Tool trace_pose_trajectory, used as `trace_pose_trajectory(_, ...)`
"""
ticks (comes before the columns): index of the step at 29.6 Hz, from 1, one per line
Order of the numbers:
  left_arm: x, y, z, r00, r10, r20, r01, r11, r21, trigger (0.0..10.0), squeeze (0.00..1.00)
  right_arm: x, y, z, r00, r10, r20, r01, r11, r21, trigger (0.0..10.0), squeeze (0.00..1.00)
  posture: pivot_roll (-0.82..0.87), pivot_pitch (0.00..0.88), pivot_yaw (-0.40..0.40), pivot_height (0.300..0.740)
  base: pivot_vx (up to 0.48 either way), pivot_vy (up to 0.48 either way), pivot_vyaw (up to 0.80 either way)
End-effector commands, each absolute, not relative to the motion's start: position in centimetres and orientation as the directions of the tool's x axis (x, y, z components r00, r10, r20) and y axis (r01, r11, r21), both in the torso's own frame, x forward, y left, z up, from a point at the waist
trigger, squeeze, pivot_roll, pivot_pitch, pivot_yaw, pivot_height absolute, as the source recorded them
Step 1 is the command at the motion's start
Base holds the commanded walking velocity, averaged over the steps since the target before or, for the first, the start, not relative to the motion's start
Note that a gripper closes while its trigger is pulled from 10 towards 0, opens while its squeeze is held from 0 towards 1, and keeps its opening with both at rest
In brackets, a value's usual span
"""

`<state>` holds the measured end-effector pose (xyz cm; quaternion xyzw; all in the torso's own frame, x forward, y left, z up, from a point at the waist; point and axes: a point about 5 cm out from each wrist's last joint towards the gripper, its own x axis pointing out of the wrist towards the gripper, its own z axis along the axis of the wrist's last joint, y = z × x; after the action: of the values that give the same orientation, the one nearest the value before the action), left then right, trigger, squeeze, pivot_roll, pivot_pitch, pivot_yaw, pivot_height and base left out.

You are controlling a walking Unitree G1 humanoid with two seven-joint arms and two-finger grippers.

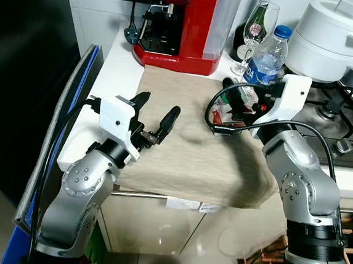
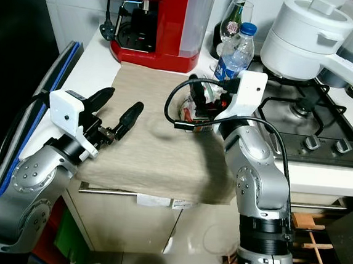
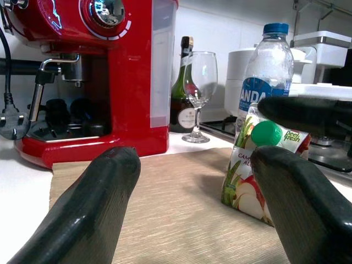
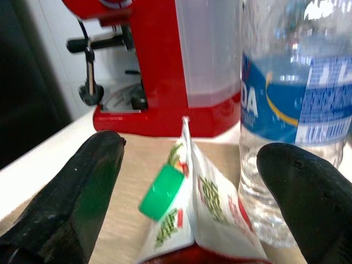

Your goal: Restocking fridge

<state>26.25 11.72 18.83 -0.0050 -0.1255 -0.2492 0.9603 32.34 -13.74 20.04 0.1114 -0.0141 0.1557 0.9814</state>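
Juice carton [image 3: 258, 168] with a green cap stands on the beige cloth [image 1: 182, 139] covering the tabletop [image 1: 118, 53], on the cloth's far side, just in front of the water bottle [image 1: 267, 53]. Landmark: red coffee machine [image 1: 180, 24] at the back of the tabletop. The carton sits nearer the robot than the machine and off toward the stove [image 1: 339, 115] side.

Right hand [image 4: 192, 198]: fingers wide apart, one either side of the carton's top, the carton between them. No visible contact with either finger; gripping nothing. Right wrist view puts the green cap in the gap, water bottle behind and to the right, coffee machine further back.

Left hand [image 1: 156, 119]: fingers spread wide, holding nothing, hovering over the near part of the cloth on the side away from the stove, well apart from the carton. It points across the cloth toward the carton; the left wrist view shows the carton partly behind its right finger, far off.

Wine glass [image 1: 254, 34] and dark bottle [image 3: 183, 88] stand between the coffee machine and the water bottle. White pot [image 1: 330, 37] sits on the stove.
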Motion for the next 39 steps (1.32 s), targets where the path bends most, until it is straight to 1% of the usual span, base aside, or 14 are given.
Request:
trace_pose_trajectory(1,26.4,11.6,18.9,0.841,-0.483,0.243,0.484,0.873,0.062,10.0,0.0,32.6,-13.8,20.3,0.954,0.297,0.05,-0.301,0.933,0.198,10.0,0.0,0.01,0.0,-0.062,0.74,0.0,0.0,0.0)
trace_pose_trajectory(21,26.4,11.3,18.8,0.845,-0.478,0.242,0.483,0.875,0.039,10.0,0.0,32.8,-12.8,18.7,0.945,0.321,-0.068,-0.301,0.93,0.21,10.0,0.0,0.0,0.0,-0.066,0.74,0.0,0.0,0.0)
trace_pose_trajectory(29,26.4,11.3,18.8,0.845,-0.475,0.244,0.482,0.876,0.038,10.0,0.0,32.8,-12.5,18.7,0.941,0.331,-0.067,-0.311,0.928,0.207,10.0,0.0,0.0,0.0,-0.066,0.74,0.0,0.0,0.0)
trace_pose_trajectory(30,26.4,11.3,18.8,0.845,-0.475,0.244,0.481,0.876,0.038,10.0,0.0,32.9,-12.5,18.7,0.942,0.33,-0.066,-0.311,0.928,0.207,9.3,0.0,0.0,0.0,-0.066,0.74,0.0,0.0,0.0)
trace_pose_trajectory(31,26.4,11.3,18.8,0.845,-0.475,0.244,0.481,0.876,0.039,10.0,0.0,32.9,-12.5,18.7,0.942,0.33,-0.065,-0.311,0.928,0.207,9.3,0.0,0.0,0.0,-0.066,0.74,0.0,0.0,0.0)
trace_pose_trajectory(32,26.4,11.2,18.9,0.845,-0.475,0.245,0.481,0.876,0.038,10.0,0.0,32.9,-12.5,18.8,0.943,0.328,-0.061,-0.309,0.928,0.208,0.1,0.0,0.0,0.0,-0.067,0.74,0.0,0.0,0.0)
trace_pose_trajectory(39,26.4,11.2,18.9,0.844,-0.477,0.244,0.483,0.875,0.038,10.0,0.0,32.9,-12.5,18.9,0.943,0.33,-0.05,-0.313,0.927,0.206,0.0,0.0,0.0,0.0,-0.067,0.74,0.0,0.0,0.0)
